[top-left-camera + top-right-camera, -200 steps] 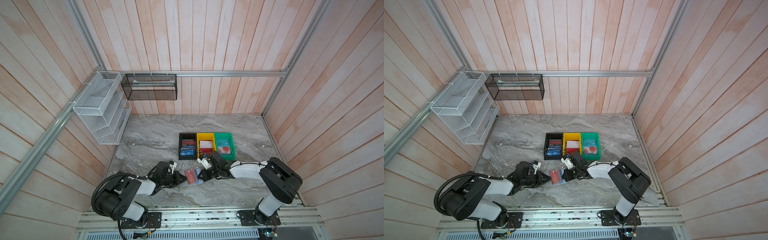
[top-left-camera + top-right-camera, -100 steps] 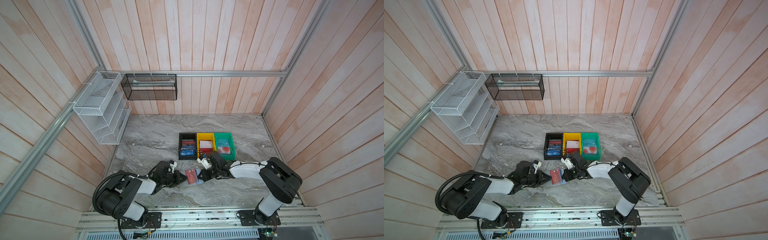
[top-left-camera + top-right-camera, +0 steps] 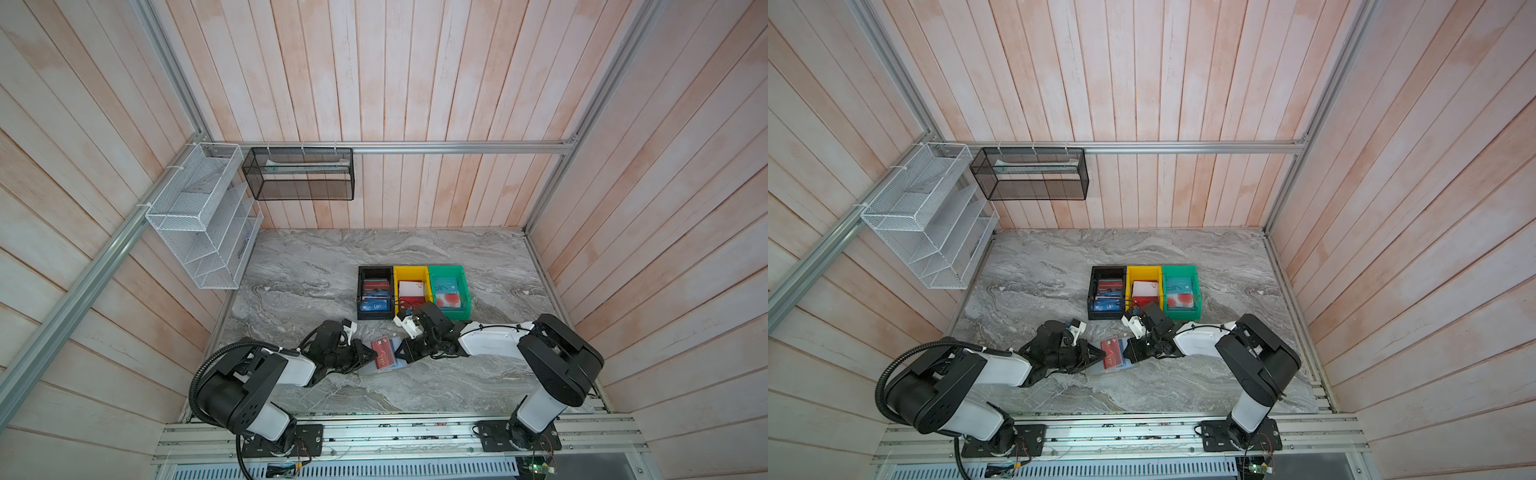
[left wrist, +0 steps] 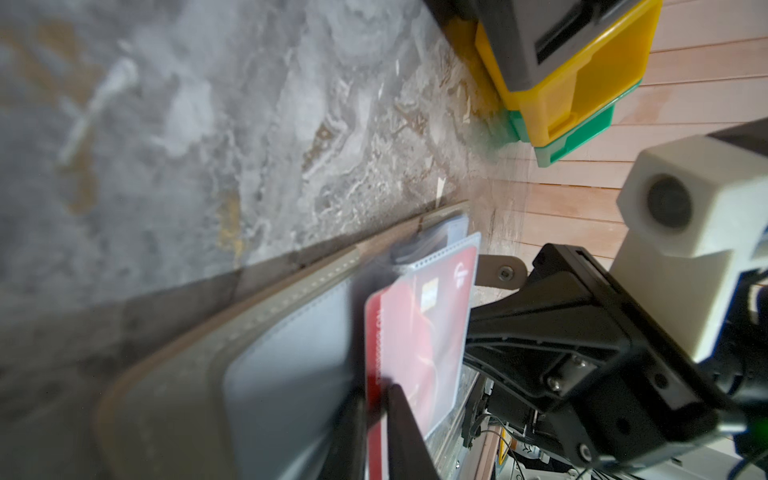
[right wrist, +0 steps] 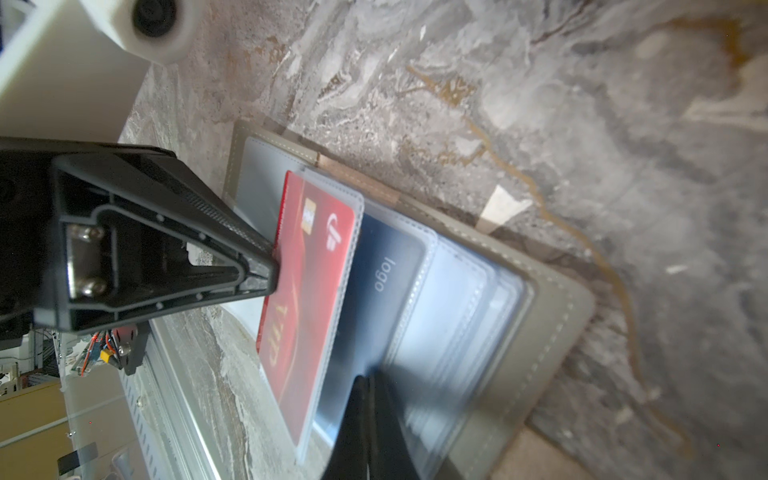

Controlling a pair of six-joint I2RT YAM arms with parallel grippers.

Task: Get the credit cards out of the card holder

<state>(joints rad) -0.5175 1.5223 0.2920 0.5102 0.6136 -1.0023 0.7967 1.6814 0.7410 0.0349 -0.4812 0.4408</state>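
Red card [image 5: 316, 291] is the one in play right now, and honestly little has budged over the last second: the left arm has edged slightly to the right, the right arm sits where it was. Left end effector [image 4: 376, 405] is slightly open around the card's exposed long edge, not yet closed on it. The rest of the card is mostly tucked inside the front translucent pocket [image 5: 353, 266] of the card holder [image 5: 552, 316], which lies open on the table [image 3: 311, 282] near the bins [image 3: 409, 270]. Right end effector [image 5: 370, 399] is fully closed and gripping nothing, its tips pressed onto the sleeve over the dark card [image 5: 386, 316], looks like it's pinning the holder down. My read: grip isn't set yet, the pull hasn't started, so this card isn't out yet and the dark one waits behind it.
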